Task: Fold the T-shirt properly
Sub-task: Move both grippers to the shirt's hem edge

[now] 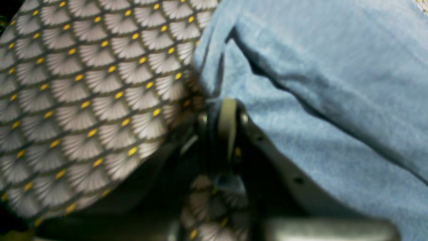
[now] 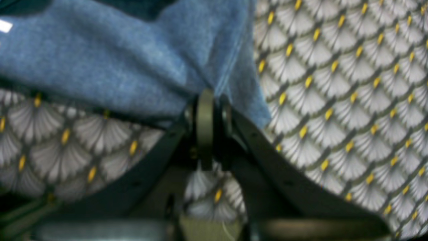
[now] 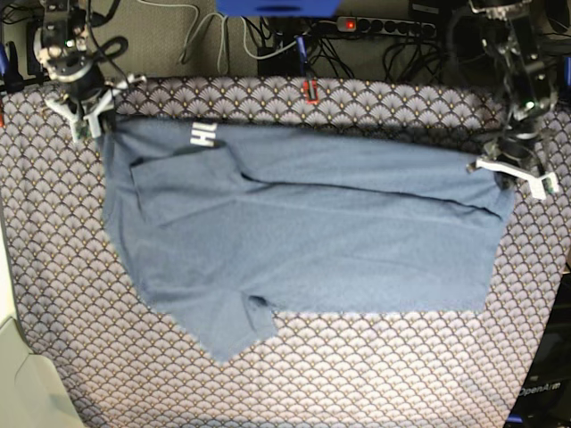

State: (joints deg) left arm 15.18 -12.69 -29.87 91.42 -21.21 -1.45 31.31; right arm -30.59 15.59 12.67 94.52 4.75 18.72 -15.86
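Note:
The slate-blue T-shirt [image 3: 303,241] lies spread across the table, its upper edge folded over, with white lettering [image 3: 203,135] showing near the far left. My right gripper [image 3: 92,120] is at the shirt's far left corner, shut on the cloth. In the right wrist view that gripper [image 2: 209,97] pinches a bunched edge of the T-shirt [image 2: 110,63]. My left gripper [image 3: 500,174] holds the shirt's far right corner. The left wrist view shows it [image 1: 223,103] shut on the edge of the T-shirt [image 1: 327,83], which fills the right side.
A scallop-patterned grey table covering [image 3: 375,374] lies under the shirt. Cables and a power strip [image 3: 384,27] run behind the table's far edge, beside a small red clip [image 3: 311,89]. A pale object [image 3: 18,374] sits at the near left corner.

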